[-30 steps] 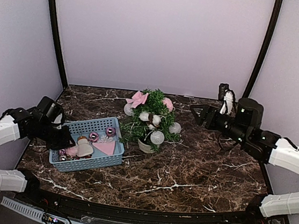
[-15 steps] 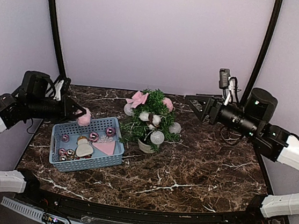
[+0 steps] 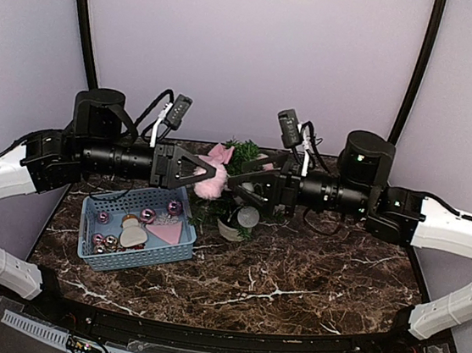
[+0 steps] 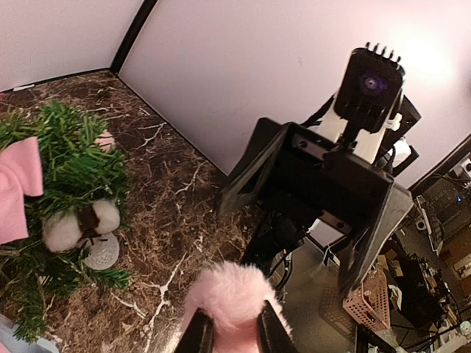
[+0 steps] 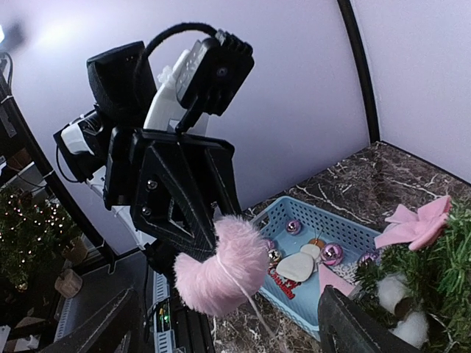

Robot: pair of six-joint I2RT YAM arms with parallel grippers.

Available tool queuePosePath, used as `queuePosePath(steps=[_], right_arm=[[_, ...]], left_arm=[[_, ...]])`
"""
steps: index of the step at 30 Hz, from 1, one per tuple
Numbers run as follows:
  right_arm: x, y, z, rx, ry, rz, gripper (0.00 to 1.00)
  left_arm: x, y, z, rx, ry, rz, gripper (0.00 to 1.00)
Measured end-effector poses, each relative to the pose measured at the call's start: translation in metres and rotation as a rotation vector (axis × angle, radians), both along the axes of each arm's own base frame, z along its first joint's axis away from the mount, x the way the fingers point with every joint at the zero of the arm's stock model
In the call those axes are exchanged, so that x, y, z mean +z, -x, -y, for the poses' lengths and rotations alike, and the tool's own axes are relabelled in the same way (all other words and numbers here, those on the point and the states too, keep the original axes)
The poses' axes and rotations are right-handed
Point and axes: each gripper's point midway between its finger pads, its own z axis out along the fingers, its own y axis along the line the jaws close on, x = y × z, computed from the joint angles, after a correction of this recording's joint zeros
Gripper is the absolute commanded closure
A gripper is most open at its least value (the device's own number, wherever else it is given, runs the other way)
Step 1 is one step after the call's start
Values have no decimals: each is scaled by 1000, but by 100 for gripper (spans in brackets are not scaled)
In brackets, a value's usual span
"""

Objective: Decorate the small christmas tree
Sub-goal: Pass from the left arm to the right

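Handing-over step, apparently: left gripper (image 3: 209, 174) pinches pink pompom (image 3: 209, 187), facing right gripper (image 3: 242, 181), jaws wide, empty; small christmas tree (image 3: 243, 150) stands mid-table behind both, beside basket (image 3: 95, 252); next, right jaws must enclose pompom.

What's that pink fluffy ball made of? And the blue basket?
The pink fluffy ball looks like soft fake fur or yarn: fine, matte hairs stick out all around it. The blue basket looks like hard plastic: it is smooth and even in colour, with a moulded grid of holes in its walls.
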Motion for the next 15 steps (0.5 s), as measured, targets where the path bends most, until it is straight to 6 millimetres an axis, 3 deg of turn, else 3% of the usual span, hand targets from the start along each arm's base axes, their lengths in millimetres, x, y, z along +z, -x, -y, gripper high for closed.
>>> queuePosePath(steps=[4,10,15], right_arm=[[-15,8,-17,55,31,-28,25],[-18,14,-31,106,22,-54,42],[-12,15,-36,119,-15,-67,40]], left_arm=[[8,5,10,-43,38,28,100],[25,9,15,-71,100,71,100],[26,10,16,-79,117,77,100]])
